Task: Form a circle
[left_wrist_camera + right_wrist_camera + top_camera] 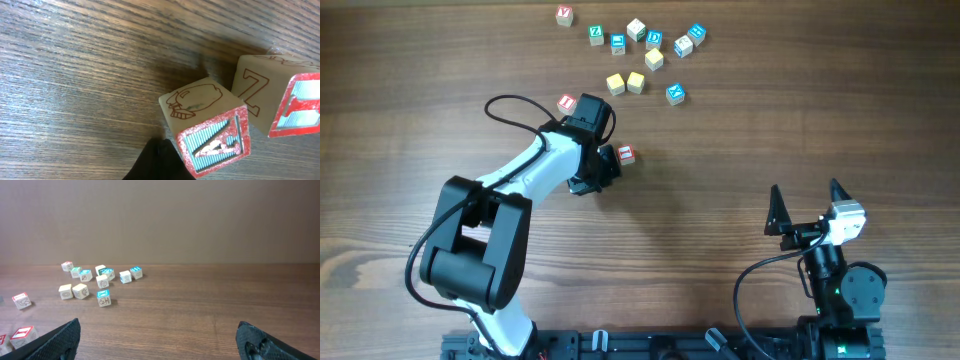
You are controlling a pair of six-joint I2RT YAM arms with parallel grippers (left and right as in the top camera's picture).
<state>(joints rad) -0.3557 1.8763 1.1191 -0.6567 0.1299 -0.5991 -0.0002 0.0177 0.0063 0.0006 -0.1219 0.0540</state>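
Note:
My left gripper (611,160) is shut with nothing between its fingers. Its black tip (161,156) rests against a red-lettered wooden cube (207,125) on the table. A second red-lettered cube (280,97) sits just right of the first, close to it or touching. Overhead, one red cube (626,154) shows at the fingertips and another (566,102) lies behind the left wrist. The cubes lie loose and no circle is in view. My right gripper (807,205) stands open over bare wood at the near right, its fingers (60,340) wide apart.
A loose scatter of green-, blue- and red-lettered cubes (653,40) lies at the far middle of the table. Two plain yellowish cubes (626,83) and a blue-lettered one (675,94) lie nearer. A black cable (510,105) loops beside the left arm.

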